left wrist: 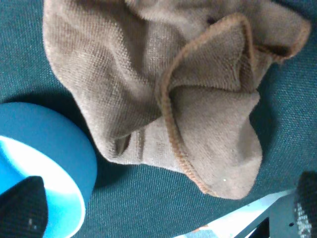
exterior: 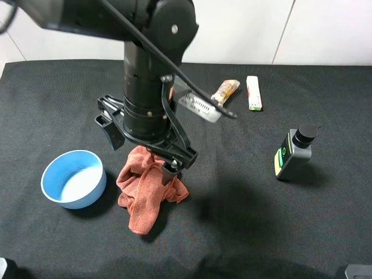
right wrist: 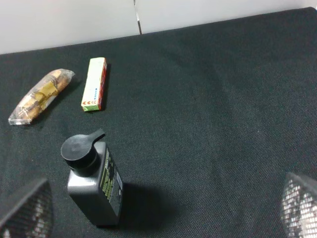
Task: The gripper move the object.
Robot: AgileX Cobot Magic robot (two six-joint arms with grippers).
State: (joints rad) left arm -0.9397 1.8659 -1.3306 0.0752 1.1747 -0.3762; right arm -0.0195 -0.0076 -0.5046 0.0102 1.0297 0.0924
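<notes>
**LEFT GRIPPER: PICK UP CLOTH**

The left gripper (left wrist: 164, 204) hangs over the orange cloth (exterior: 148, 189), the presumed object, with jaws wide apart and holding nothing. The cloth lies left of desk centre, toward the near edge. Descend onto a raised fold, then close fully. The blue bowl (exterior: 87, 195) sits just beside the cloth on its left-edge side. Bare desk (exterior: 244, 221) lies toward the right edge.
</notes>
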